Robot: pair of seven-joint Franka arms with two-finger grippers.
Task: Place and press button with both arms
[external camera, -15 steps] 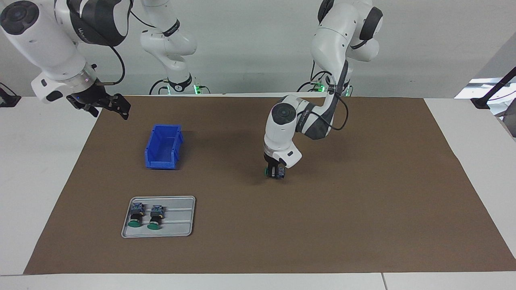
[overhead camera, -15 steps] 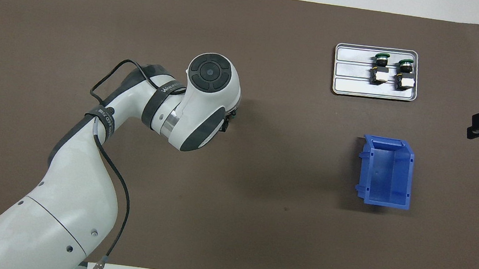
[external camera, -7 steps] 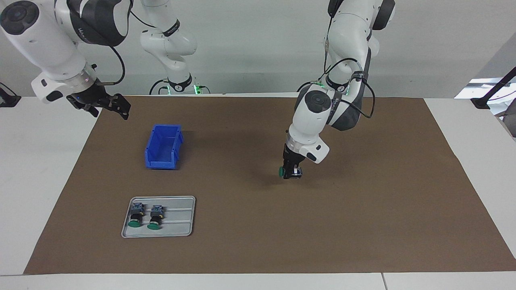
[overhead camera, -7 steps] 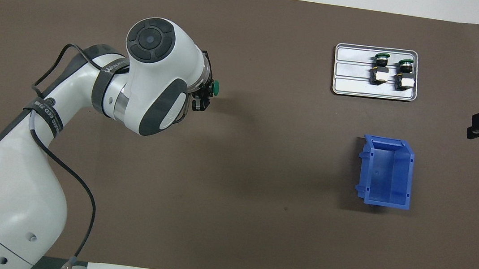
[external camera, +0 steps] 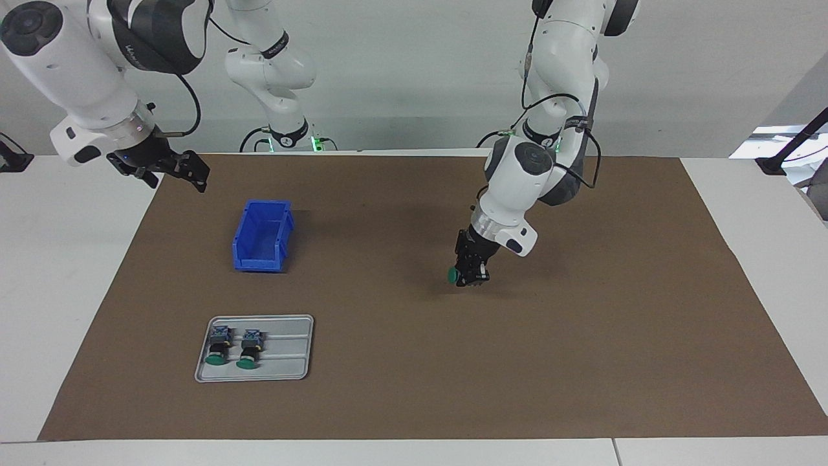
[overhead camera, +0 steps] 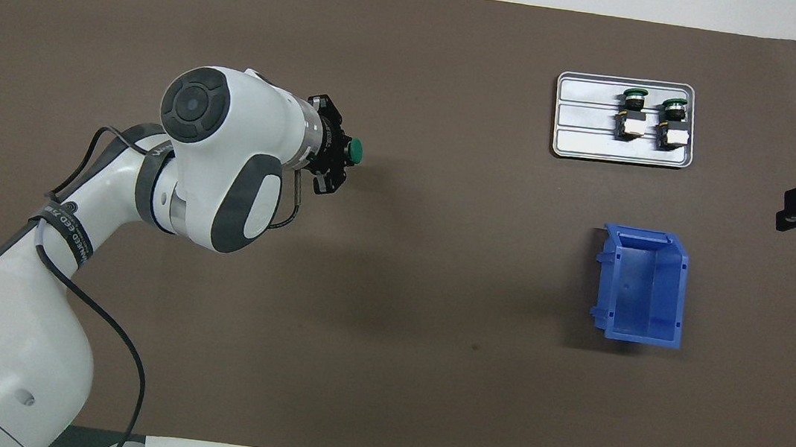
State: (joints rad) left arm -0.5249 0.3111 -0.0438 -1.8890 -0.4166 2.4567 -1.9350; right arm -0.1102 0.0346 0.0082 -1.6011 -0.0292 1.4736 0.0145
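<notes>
Jaws of our left gripper (external camera: 470, 277) clamped on the button (external camera: 454, 276) at frame centre, low over the brown mat (external camera: 582, 336), our right gripper (external camera: 187, 169) with jaws spread wide, waiting upper left above the table (external camera: 65, 259) edge.

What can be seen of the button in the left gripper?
The button shows a round flat green cap, which points sideways toward the right arm's end of the table; the fingers hide most of its dark body. The left gripper is shut on it, low over bare brown mat mid-table. Whether it touches the mat cannot be told.
</notes>
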